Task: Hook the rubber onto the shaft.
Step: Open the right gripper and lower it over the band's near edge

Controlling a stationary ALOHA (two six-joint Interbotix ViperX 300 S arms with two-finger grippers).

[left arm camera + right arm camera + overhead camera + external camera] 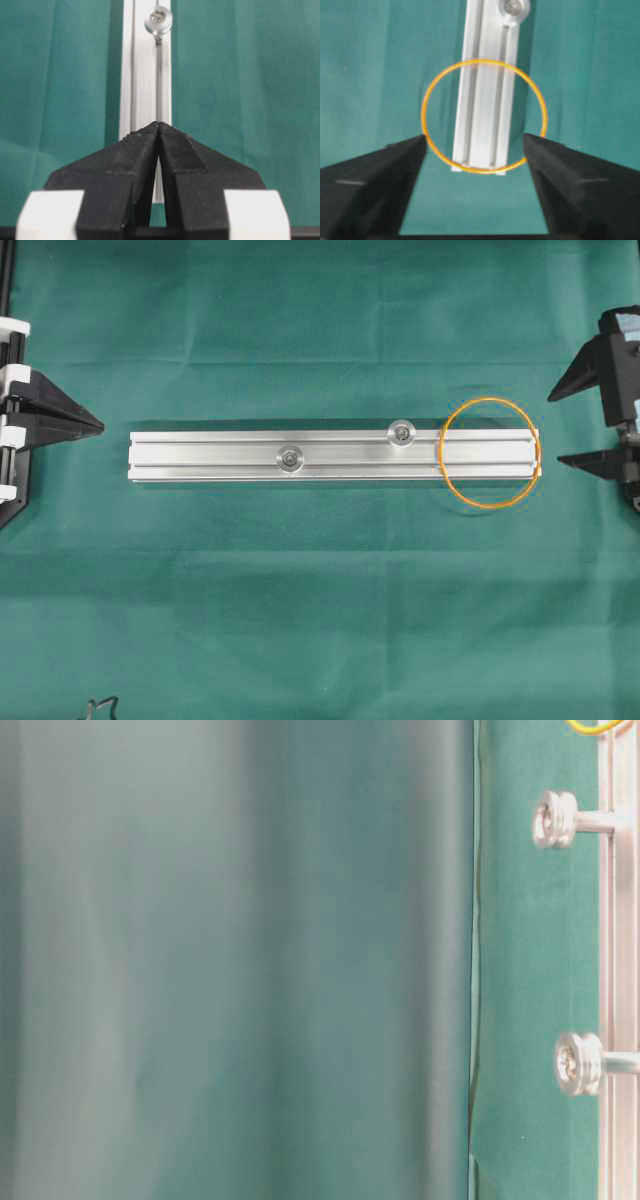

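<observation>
The rubber (490, 506) is a thin orange loop lying flat over the right end of the aluminium rail (200, 455). It touches neither shaft. Two silver shafts stand up from the rail, one near the middle (290, 457) and one further right (401, 432). My right gripper (555, 427) is open just beyond the rail's right end. In the right wrist view the rubber (480, 171) lies ahead of the right gripper (475, 137), which holds nothing. My left gripper (100, 425) is shut and empty, left of the rail. In its wrist view the left gripper (159, 124) points along the rail (145, 75) toward a shaft (158, 20).
Green cloth (320, 620) covers the table. A small dark object (100, 707) sits at the front left edge. A blurred green surface (230, 960) fills most of the table-level view, which shows both shafts (555, 819) (578, 1063) at the right.
</observation>
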